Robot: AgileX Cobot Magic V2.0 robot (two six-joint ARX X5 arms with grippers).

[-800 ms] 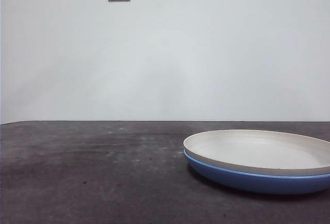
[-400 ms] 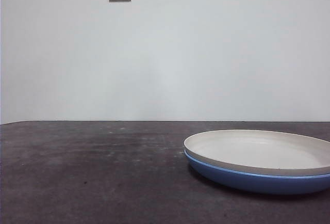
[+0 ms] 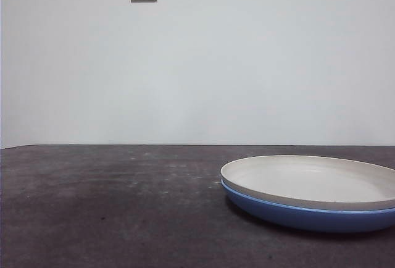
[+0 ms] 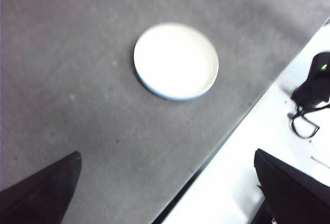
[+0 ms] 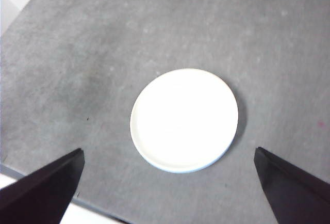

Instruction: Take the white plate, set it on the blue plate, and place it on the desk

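Black arm tip gone, left gripper (image 4: 167,182) high, open-jawed

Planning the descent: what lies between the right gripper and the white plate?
Nothing: in the right wrist view the right gripper hangs open above the white plate, only bare desk around.

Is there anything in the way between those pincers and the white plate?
Nothing visible. The white plate sits stacked on the blue plate, its top bare, with only open desk around it. Both the right pincer and left pincer hang open high above.
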